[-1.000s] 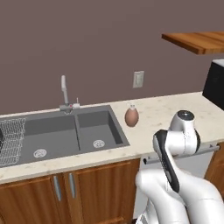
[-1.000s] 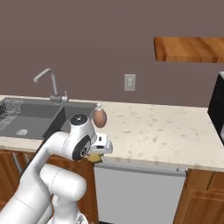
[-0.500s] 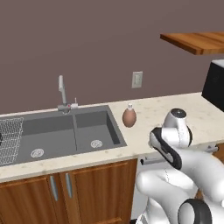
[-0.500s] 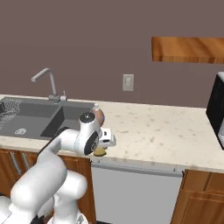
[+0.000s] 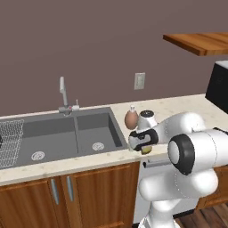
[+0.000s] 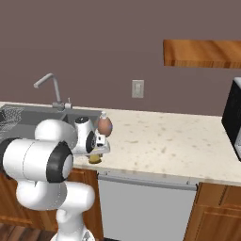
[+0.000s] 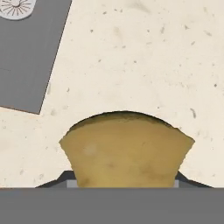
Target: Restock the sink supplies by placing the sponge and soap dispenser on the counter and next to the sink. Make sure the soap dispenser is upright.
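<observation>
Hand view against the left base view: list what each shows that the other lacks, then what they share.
Hand view alone: the sponge seen close, bowed in the hand's grip above bare stone. Left base view alone: the upright soap dispenser, the faucet, the wire rack, the wall outlet. Shared: the counter, the sink, the sponge.

A pale wall outlet (image 5: 139, 81) sits on the dull mauve back wall (image 5: 98, 40), above the worktop's rear edge. A wooden shelf (image 6: 202, 52) juts from that wall high on the right, and below it a black appliance (image 6: 235, 117), cut by the frame edge, stands at the far right. A wire dish rack (image 5: 10, 141) shows at the far left. Brown cabinet doors (image 5: 93, 196) with slim metal handles (image 5: 54, 192) fill the front beneath, and just to their right is a grey dishwasher panel (image 6: 143, 207) with a long bar handle.
</observation>
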{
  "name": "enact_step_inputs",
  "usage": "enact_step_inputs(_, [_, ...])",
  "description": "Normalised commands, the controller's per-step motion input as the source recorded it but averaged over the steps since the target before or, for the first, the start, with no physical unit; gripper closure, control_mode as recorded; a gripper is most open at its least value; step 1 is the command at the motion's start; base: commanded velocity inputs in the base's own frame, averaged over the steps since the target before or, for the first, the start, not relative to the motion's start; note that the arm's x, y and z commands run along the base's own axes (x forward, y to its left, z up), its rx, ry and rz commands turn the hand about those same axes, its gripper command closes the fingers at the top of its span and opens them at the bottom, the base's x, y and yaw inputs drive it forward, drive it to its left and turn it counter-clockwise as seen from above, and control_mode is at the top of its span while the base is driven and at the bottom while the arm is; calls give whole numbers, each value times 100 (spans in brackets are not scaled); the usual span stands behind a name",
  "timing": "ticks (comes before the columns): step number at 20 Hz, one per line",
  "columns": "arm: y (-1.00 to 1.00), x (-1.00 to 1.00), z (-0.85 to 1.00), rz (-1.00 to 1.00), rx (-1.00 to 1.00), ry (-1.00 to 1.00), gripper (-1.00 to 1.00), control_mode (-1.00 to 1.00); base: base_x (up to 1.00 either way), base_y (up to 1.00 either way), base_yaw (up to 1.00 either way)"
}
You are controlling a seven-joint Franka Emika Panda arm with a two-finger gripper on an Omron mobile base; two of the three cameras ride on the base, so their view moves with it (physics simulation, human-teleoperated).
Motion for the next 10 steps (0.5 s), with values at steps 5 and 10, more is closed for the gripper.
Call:
enact_step_inputs(5, [15,42,-17,0,0,4,100,-100,0,0,0])
enact_step_inputs(10, [-5,19,-29,0,0,0,100,-100,0,0,0])
